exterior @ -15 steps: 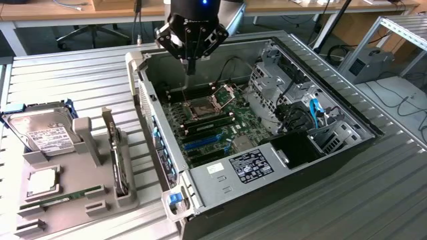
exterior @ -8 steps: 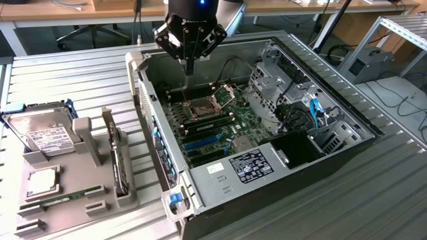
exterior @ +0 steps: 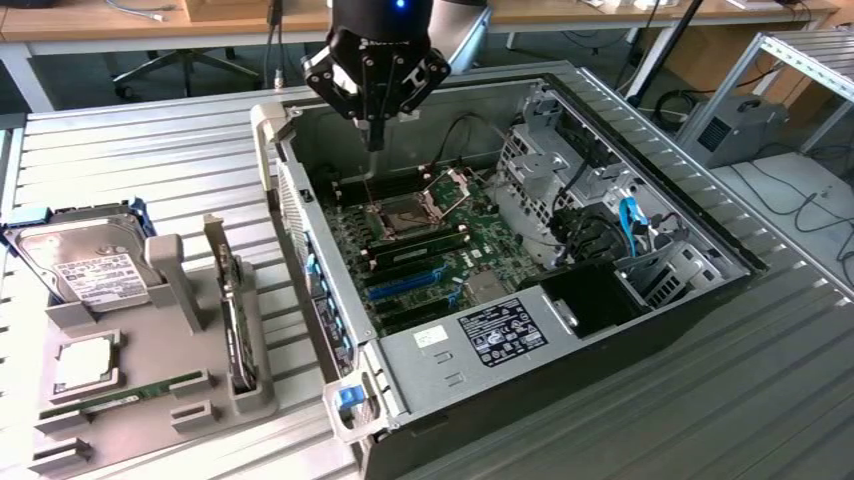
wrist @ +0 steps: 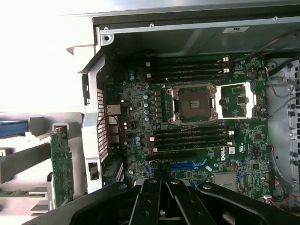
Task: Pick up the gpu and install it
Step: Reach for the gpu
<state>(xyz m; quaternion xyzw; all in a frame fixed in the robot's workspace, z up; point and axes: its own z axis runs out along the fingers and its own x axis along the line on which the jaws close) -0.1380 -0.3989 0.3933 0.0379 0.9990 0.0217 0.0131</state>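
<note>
Above the open black metal computer case [exterior: 667, 168] | black gripper [exterior: 376, 140] closed, empty | green-board, black-fan gpu [exterior: 238, 325] upright in grey tray [exterior: 160, 400] beside case, untouched | step: pickup not begun; likely needs opened gripper over card's top edge

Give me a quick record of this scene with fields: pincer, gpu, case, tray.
pincer: shut, empty, hovering over the open case
gpu: standing on edge in the grey tray, untouched
case: lying open, motherboard exposed
grey tray: beside the case, also holds hard drive and RAM stick
progress: gpu not yet picked up
</note>
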